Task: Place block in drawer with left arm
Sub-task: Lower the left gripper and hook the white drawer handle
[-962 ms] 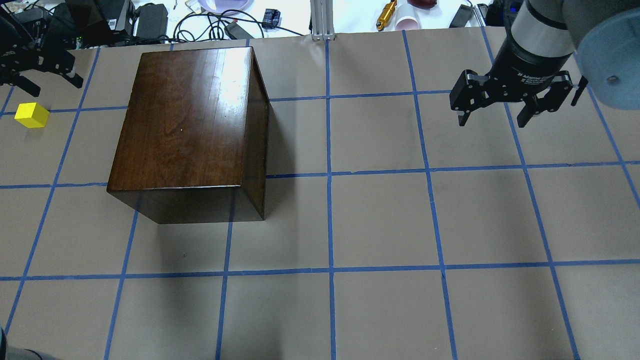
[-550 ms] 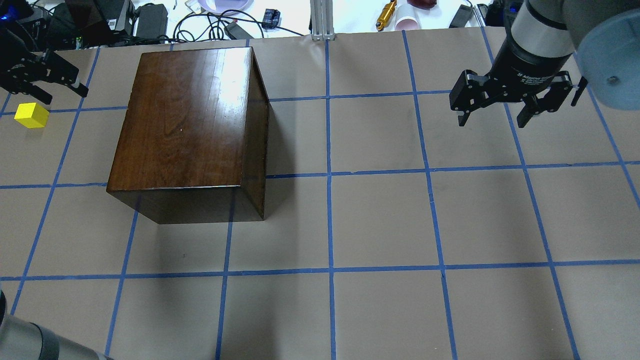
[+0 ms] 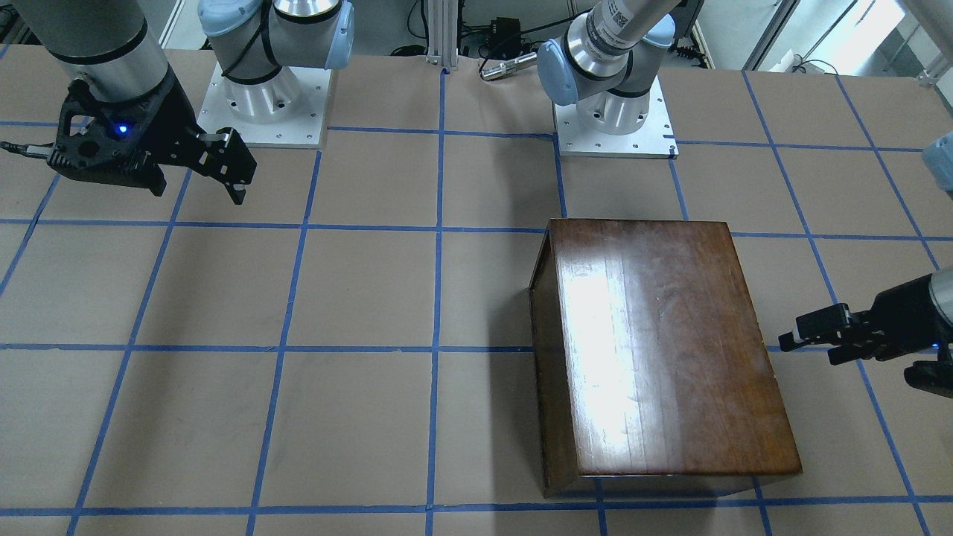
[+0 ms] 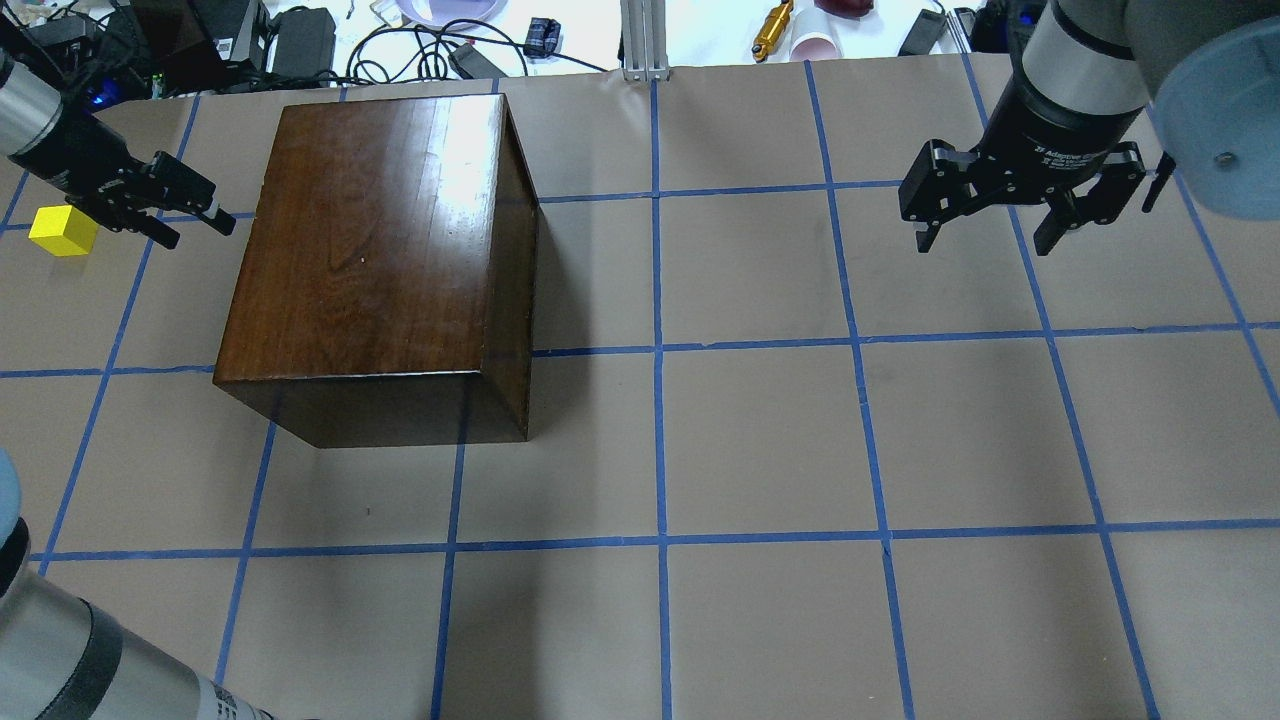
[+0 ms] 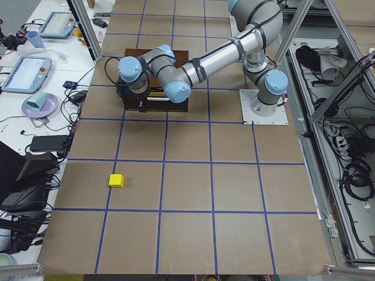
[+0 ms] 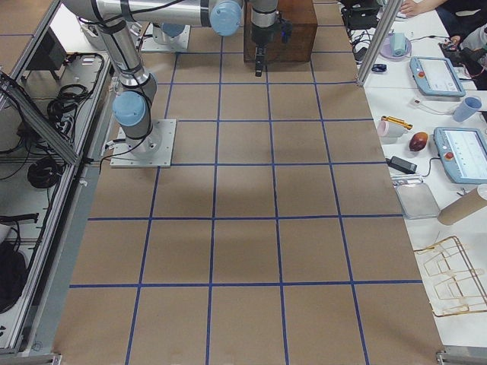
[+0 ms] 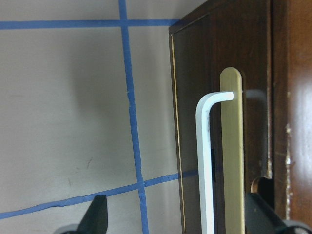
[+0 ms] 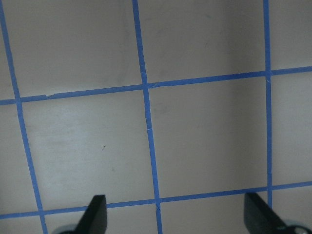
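Note:
The yellow block lies on the table at the far left, left of the dark brown box; it also shows in the exterior left view. The drawer is shut; its dark front panel with a white handle shows on the right of the left wrist view. My left gripper is open and empty, between block and box, pointing mostly down beside the box's left face, with its fingertips either side of the handle. It also shows in the front-facing view. My right gripper is open and empty, above the table at the far right.
Blue tape lines grid the brown table. Cables and small items lie beyond the far edge. The right wrist view shows only table and tape. The arm bases stand at the robot's side.
My left gripper has moved down, close to the box's left face. The block, box and right arm have not moved.

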`<state>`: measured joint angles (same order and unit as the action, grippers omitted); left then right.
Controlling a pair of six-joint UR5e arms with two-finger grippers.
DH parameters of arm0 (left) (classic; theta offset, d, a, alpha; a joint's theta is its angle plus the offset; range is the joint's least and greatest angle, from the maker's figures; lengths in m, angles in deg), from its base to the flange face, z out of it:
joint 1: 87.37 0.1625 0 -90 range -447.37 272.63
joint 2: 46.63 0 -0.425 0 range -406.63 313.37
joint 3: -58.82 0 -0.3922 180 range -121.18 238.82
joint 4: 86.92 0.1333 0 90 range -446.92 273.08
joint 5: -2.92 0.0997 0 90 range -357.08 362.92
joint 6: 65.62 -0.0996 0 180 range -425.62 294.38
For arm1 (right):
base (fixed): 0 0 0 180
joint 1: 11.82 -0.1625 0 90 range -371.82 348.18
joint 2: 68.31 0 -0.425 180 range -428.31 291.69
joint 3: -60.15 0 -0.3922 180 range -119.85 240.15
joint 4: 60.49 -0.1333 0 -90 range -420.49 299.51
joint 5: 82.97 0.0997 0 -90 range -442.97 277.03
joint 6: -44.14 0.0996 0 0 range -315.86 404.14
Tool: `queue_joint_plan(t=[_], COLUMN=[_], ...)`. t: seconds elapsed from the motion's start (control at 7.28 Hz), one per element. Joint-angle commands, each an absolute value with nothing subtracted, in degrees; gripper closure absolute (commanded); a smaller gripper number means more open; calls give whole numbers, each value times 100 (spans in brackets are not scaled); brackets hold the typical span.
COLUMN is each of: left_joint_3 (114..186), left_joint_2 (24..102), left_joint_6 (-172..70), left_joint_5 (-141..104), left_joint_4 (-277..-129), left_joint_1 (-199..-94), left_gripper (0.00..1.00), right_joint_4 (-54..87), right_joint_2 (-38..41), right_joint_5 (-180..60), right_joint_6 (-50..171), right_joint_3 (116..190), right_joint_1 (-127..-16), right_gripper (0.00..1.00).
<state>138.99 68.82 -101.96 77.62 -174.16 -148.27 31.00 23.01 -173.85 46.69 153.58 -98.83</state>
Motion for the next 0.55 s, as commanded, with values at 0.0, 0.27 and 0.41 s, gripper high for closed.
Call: queue_joint_plan(t=[0.0,0.27,0.41], left_joint_3=[14213,14258,14267], left_joint_2=[6956,6991,7044], left_joint_6=[-10235,-10236,-10236], left_joint_5=[7684,7684,7684], left_joint_4=[-17201,-17200,-17200], left_joint_1=[-14827,-14827,-14827], left_gripper=[0,0,0], right_joint_4=[3100,3100,3100], right_joint_2=[2301,2301,2301], right_joint_5=[-17385,-17385,-17385], right_joint_6=[4668,4668,4668], right_joint_3=[15358,15358,15358], right_joint_1=[-9874,-9874,-9883], right_gripper=[0,0,0])
